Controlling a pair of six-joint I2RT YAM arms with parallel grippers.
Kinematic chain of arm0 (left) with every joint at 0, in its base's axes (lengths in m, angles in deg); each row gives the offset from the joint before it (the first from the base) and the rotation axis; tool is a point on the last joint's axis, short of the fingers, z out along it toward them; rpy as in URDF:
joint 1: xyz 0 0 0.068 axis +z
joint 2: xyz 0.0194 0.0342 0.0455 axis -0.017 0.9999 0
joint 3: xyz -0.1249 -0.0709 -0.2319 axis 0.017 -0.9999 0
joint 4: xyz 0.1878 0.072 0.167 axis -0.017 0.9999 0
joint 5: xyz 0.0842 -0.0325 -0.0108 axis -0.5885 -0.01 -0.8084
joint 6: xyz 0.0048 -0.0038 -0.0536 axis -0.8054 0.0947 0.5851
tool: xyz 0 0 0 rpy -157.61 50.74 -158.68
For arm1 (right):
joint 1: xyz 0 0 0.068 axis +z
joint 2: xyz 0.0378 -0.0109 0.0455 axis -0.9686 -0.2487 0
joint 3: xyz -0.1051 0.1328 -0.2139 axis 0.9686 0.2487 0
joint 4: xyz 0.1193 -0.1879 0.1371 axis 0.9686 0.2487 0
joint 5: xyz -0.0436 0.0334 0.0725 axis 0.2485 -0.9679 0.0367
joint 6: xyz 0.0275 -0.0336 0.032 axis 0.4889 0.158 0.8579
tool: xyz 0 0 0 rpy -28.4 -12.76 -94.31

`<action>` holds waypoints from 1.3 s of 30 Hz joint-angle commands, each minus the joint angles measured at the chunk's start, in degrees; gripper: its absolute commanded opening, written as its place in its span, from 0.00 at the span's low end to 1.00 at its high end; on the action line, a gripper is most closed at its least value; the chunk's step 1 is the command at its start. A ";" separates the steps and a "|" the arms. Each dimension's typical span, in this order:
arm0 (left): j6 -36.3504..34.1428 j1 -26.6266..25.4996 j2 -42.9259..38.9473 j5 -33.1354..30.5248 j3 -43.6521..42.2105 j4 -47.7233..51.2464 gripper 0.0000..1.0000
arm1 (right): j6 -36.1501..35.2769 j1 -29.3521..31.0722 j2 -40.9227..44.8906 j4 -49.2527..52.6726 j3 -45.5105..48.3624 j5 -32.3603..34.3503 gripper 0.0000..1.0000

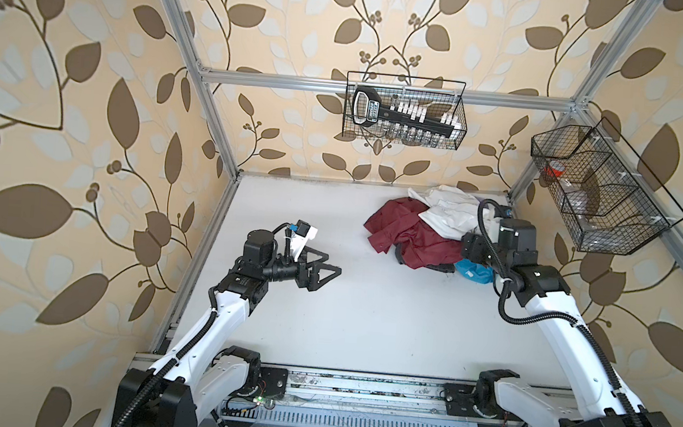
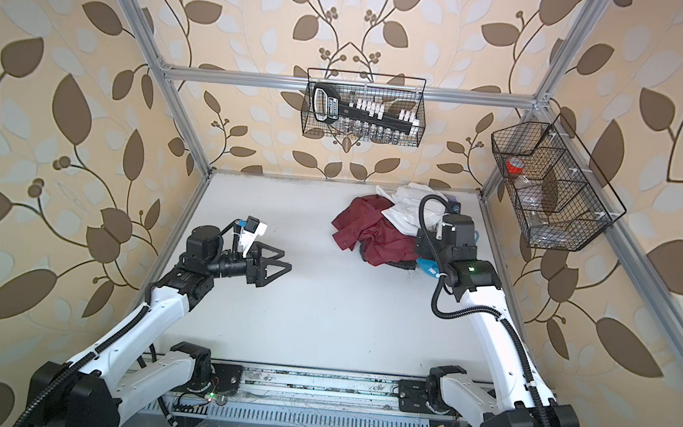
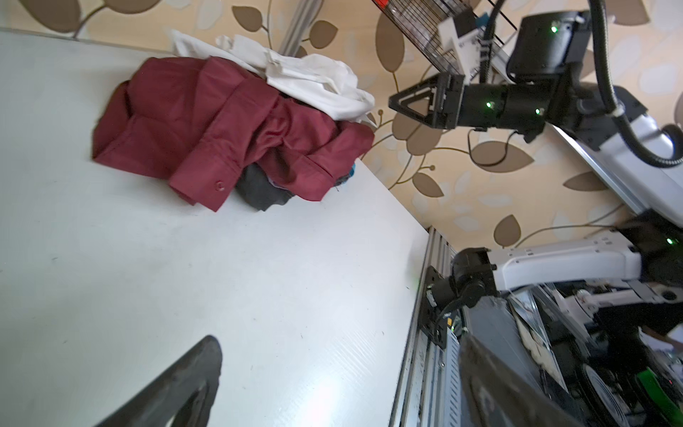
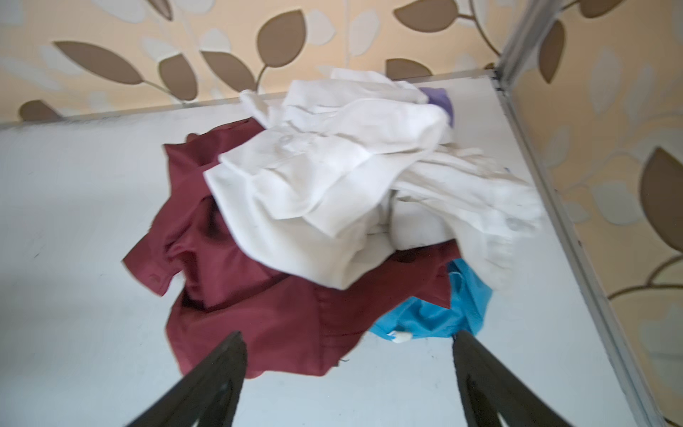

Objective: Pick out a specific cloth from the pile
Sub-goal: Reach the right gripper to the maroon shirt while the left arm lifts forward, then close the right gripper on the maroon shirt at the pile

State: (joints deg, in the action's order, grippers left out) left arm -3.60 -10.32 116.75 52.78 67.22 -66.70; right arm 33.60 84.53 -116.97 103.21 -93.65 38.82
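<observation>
The pile (image 1: 434,234) sits in the upper right of the white table (image 1: 321,346) in both top views, close to the back edge and the right frame rail, so the centre and lower part of the table are open. The cloth (image 1: 408,238), a maroon shirt, spreads over the pile's left and lower side and reaches onto the bare table. A white shirt (image 1: 444,214) lies over its upper right part. A teal garment (image 1: 475,271) pokes out at the lower right, a dark grey garment (image 3: 258,188) shows under the maroon hem, and a lilac scrap (image 4: 439,100) shows behind the white. The right gripper (image 4: 347,336) hovers over the pile's right side, jaws spread wide and empty. The left gripper (image 1: 333,264) hangs at centre left, well apart from the pile, jaws also released. A wire basket (image 1: 358,132) on the back rail holds a black handled rack (image 1: 401,117) with white clips. A divided wire basket (image 1: 621,236) at right holds a red-and-clear item (image 2: 514,165), too small to identify.
</observation>
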 commanded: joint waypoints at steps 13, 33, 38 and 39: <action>-7.53 -2.13 -0.97 6.02 1.72 1.78 0.99 | 0.95 9.79 -16.12 -4.96 -3.13 -4.01 0.93; -9.98 -2.35 0.17 5.20 1.89 3.75 0.99 | 1.04 9.99 -30.65 -8.20 -8.62 3.44 0.17; -10.00 -2.43 -0.09 5.16 1.97 3.91 0.99 | 1.31 10.05 -27.34 -8.31 -8.34 4.16 0.00; -9.98 -2.43 -0.26 5.16 1.97 3.99 0.99 | 1.25 10.06 -26.43 -8.37 -8.37 4.26 0.00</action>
State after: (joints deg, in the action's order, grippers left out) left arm -12.43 -12.28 117.45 56.61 67.22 -62.54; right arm 34.67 94.25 -146.76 95.78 -100.68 41.86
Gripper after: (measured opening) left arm 0.989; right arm 0.055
